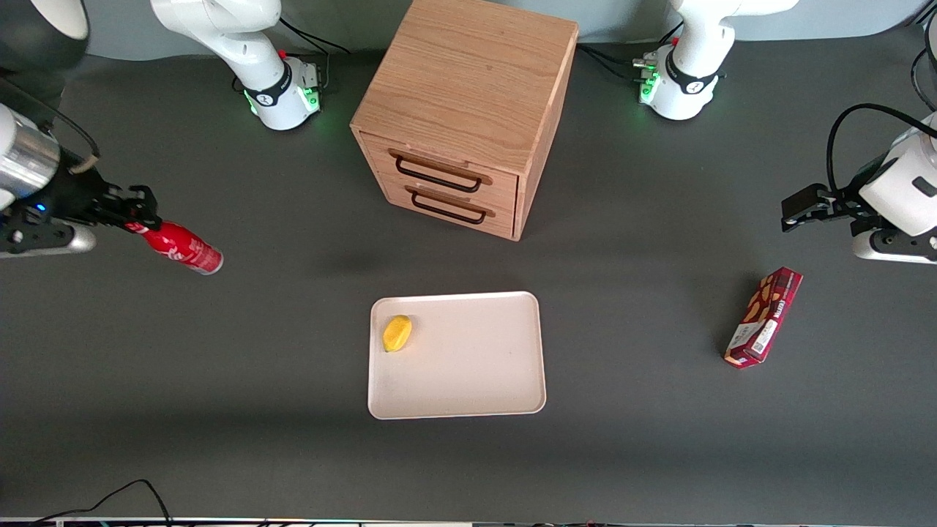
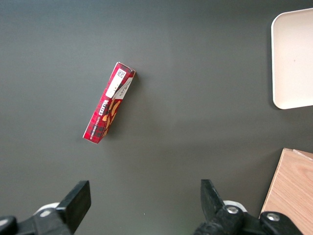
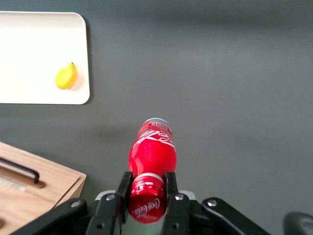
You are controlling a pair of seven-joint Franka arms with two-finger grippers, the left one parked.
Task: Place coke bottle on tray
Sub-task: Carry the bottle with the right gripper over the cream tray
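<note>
My right gripper is shut on the cap end of the coke bottle, a small red bottle with white lettering and a silvery base. It holds the bottle tilted above the table, at the working arm's end. In the right wrist view the fingers clamp the red cap, and the bottle points away from the gripper. The cream-white tray lies flat in the middle of the table, nearer the front camera than the cabinet, well apart from the bottle. The tray also shows in the right wrist view.
A small yellow lemon-like object lies on the tray near one corner. A wooden two-drawer cabinet stands farther from the front camera than the tray. A maroon snack box lies toward the parked arm's end.
</note>
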